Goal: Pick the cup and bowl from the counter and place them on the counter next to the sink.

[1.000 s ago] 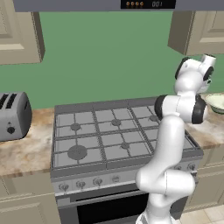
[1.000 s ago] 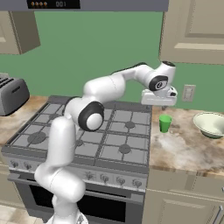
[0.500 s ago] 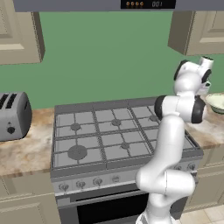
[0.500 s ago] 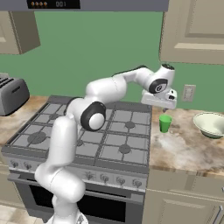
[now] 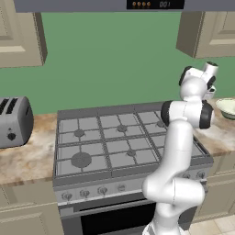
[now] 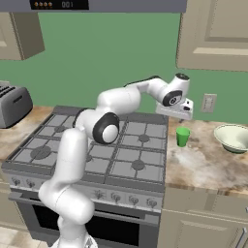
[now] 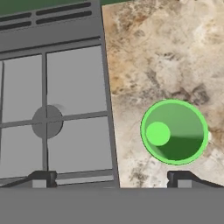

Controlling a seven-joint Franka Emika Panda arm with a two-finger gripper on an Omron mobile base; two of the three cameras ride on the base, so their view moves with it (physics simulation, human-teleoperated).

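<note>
Hovering above the small bright green cup [image 6: 182, 136], the white arm's two-finger gripper [image 7: 112, 178] has its jaws spread wide, holding nothing. Landmark: grey gas stove top [image 6: 97, 150].

- Cup: glossy round cylinder, seen from straight above in the hand view [image 7: 174, 131], hollow with a lighter round floor. It stands upright on the beige and brown marbled stone desk [image 6: 208, 164], just beside the stove's right edge, not touching it.
- Dark fingertips [image 7: 42, 178]: one sits over the stove grate, the other over the desk just beside the cup rim. The cup is off-centre, toward the desk-side tip.
- Wide shallow pale cream-green bowl [image 6: 234, 137]: thin rim, glossy inside, on the same desk further from the stove than the cup, well apart from it. Cut by the frame edge in both base views [image 5: 226, 107].
- Stove: matte grey, square cast grates, round burner caps, row of knobs on the front.
- Grey metal toaster [image 5: 13, 121]: on the desk on the stove's far side from the cup, partly cut off at the frame edge.
- In the left base view the arm's upper links block the cup, and the gripper is mostly hidden behind the wrist.
- White wall outlet [image 6: 209, 102] behind the desk: detail too small to make out.
</note>
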